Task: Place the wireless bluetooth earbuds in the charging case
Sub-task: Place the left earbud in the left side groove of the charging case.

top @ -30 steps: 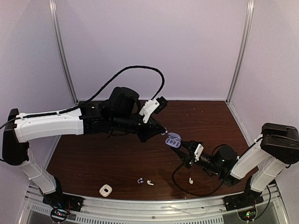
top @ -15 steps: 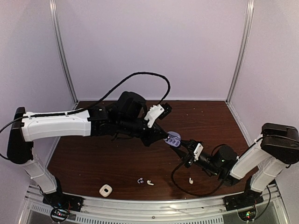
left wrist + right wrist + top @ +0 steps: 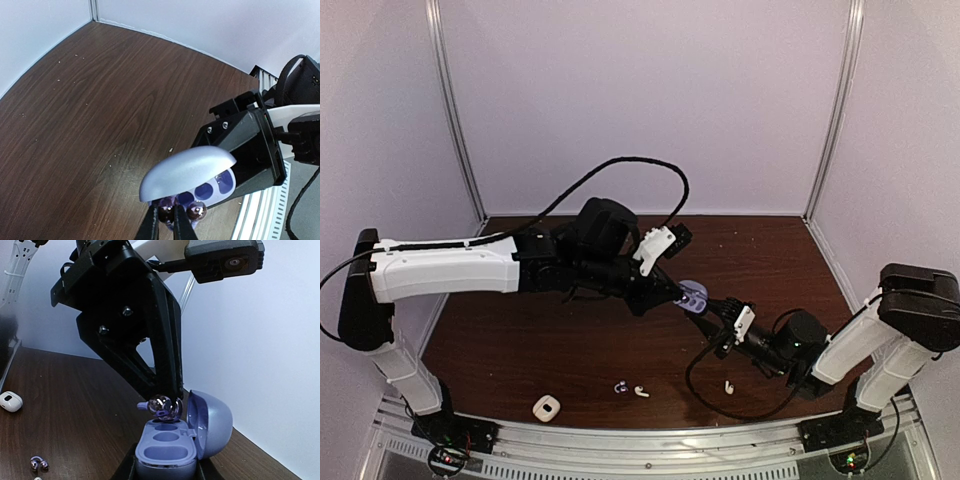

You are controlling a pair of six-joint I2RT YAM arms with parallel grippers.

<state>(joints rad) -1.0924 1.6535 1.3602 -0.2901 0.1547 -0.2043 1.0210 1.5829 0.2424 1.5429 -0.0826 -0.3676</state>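
Pinches glossy dark purple earbud (image 3: 161,405) in left hand (image 3: 169,394), directly above empty socket (image 3: 166,430) of open lilac charging case (image 3: 210,422) gripped by right hand (image 3: 712,310).

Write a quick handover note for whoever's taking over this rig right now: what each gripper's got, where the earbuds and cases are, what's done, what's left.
Left gripper: shut on a dark purple earbud, poised just above the open purple case.
Right gripper: shut on that case, held off the table, lid up.
Done: nothing seated; both sockets show empty.
Left: seat this earbud, then the second purple earbud lying near the table's front edge. Two white earbuds and the white case also lie there.
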